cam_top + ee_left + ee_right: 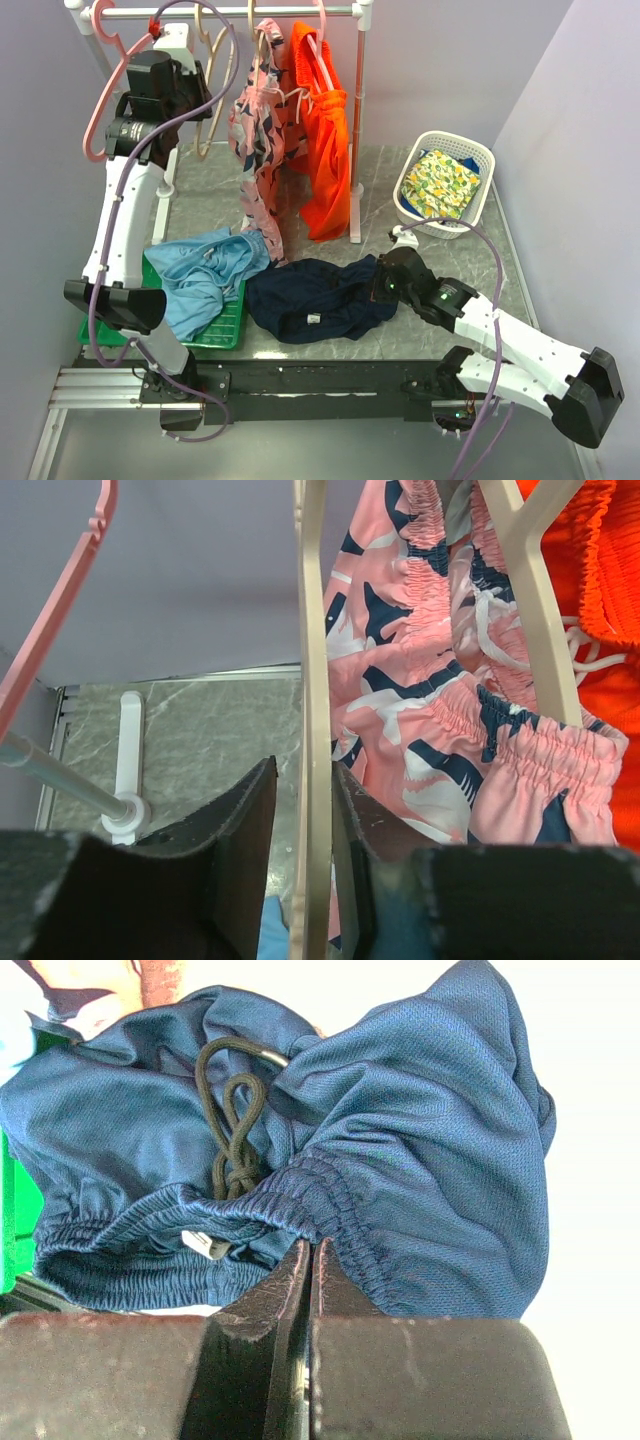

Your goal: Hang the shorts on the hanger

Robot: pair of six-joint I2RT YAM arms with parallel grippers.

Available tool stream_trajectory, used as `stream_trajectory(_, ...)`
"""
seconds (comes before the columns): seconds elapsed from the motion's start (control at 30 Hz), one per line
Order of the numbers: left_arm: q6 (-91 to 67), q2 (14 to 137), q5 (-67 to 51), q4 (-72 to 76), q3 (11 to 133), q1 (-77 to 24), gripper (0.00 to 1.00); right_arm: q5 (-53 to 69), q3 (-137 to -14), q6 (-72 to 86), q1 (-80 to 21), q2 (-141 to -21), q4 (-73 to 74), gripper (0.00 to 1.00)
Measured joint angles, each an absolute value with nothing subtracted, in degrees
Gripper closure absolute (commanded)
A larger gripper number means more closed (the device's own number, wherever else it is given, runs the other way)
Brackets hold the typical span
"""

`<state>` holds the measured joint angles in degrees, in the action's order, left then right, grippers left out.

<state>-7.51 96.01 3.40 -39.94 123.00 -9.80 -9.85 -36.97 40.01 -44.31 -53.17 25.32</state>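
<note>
The dark navy shorts [315, 295] lie crumpled on the table in front of the rack, with waistband and drawstring facing the right wrist view [420, 1140]. My right gripper [378, 283] is shut on the waistband's edge [312, 1250]. The tan hanger [207, 120] hangs empty on the rack at the back left. My left gripper [200, 85] is raised to it. Its jaws straddle the hanger's thin bar [315, 680]: the right finger [350, 820] touches the bar and a small gap shows at the left finger [250, 830].
A pink hanger [100, 100] hangs left of the tan one. Pink patterned shorts [258, 140] on a second tan hanger [530, 600] and orange shorts [325, 150] hang on the rack. Light blue shorts [205, 270] lie on a green tray [225, 330]. A white basket [475, 160] stands at the back right.
</note>
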Motion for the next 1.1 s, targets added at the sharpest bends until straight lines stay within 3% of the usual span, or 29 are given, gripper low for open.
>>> stream_trajectory(0.03,-7.5,96.2,3.7,-39.9,123.0,-10.0,0.72,-9.8,-37.0,40.0,-44.3,-53.1,25.3,1.0)
stream_trajectory(0.17,-7.3,97.0,4.7,-39.9,123.0,-10.3,0.99,-9.8,-37.0,40.0,-44.3,-53.1,25.3,1.0)
stream_trajectory(0.77,-7.0,95.3,6.4,-37.7,122.8,-10.6,0.99,-9.9,-36.9,40.0,-44.3,-53.5,25.3,1.0)
stream_trajectory(1.1,-6.8,89.0,6.3,-34.9,115.5,-10.6,0.99,-10.0,-36.9,40.0,-44.4,-53.5,25.3,1.0)
